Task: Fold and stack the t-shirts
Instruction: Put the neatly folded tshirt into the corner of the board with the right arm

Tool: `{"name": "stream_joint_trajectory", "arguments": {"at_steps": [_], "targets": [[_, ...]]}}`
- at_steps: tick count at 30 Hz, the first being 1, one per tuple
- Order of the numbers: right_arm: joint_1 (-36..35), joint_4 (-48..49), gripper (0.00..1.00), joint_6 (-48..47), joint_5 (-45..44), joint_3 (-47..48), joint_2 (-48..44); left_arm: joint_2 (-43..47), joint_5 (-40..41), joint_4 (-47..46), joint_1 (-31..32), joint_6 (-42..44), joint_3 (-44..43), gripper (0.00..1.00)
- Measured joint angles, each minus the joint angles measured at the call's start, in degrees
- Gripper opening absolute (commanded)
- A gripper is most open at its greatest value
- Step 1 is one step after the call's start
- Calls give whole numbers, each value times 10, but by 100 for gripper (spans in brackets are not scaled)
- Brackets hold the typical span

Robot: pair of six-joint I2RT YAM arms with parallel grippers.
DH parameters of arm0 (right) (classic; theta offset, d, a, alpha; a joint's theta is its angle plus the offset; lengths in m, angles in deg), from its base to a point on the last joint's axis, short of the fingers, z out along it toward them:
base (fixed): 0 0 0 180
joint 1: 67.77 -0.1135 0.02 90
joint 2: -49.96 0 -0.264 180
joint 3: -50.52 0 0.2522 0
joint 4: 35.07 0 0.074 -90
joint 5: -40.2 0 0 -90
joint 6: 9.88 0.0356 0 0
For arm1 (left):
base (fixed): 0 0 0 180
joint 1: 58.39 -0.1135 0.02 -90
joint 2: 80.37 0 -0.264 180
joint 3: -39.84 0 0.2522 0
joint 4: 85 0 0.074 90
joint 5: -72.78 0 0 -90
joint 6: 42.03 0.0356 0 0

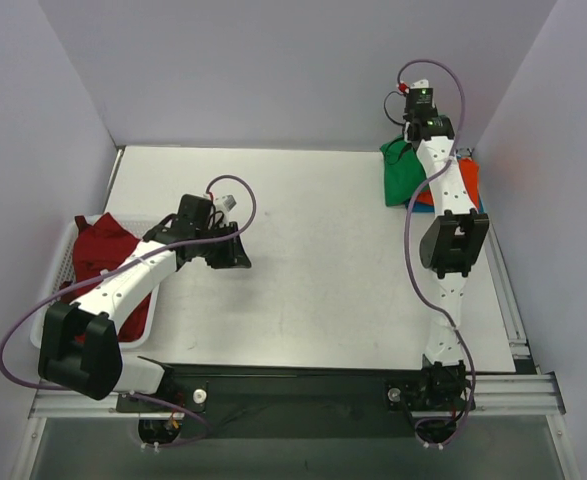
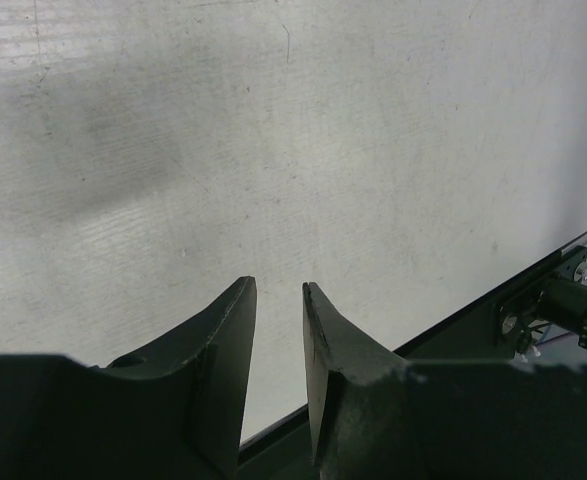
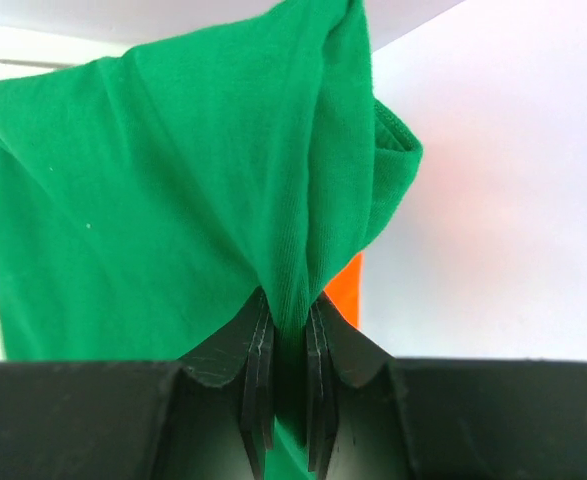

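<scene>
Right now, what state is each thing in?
right claw, shut on the green t-shirt.
left claw, open, holding nothing, over the table.
green t-shirt, gathered at the pinch, at the table's far right.
orange-red t-shirt, lying partly under the green one.
dark red t-shirt, crumpled in the basket.
basket, at the table's left edge, holding the dark red t-shirt.

Top view looks down from behind the arms over the whole counter (image 1: 313, 250). Wrist views sit close behind their jaws: left shares counter, right the green t-shirt (image 3: 153, 200).
</scene>
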Motion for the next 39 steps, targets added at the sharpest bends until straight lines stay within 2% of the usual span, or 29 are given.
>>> {"name": "stream_joint_trajectory", "arguments": {"at_steps": [9,17,23,32,34,35,36,39], "targets": [[1,1,0,-5,-12,-16,-60,0,-2,-1,0,0,10,36],[13,26,0,-7,-21,-62,-71,0,-2,-1,0,0,10,36],[45,57,0,-7,-21,-120,-69,-1,-3,-1,0,0,10,36],[115,126,0,4,-18,-125,-30,-23,-4,-2,0,0,10,36],[126,134,27,10,-15,-125,-10,-27,-4,-2,0,0,10,36],[130,136,45,15,-11,-125,0,-28,-4,-2,0,0,10,36],[133,137,73,20,-9,-125,10,-29,-5,-2,0,0,10,36],[133,141,100,29,-2,-130,31,-30,-5,-2,0,0,10,36]]}}
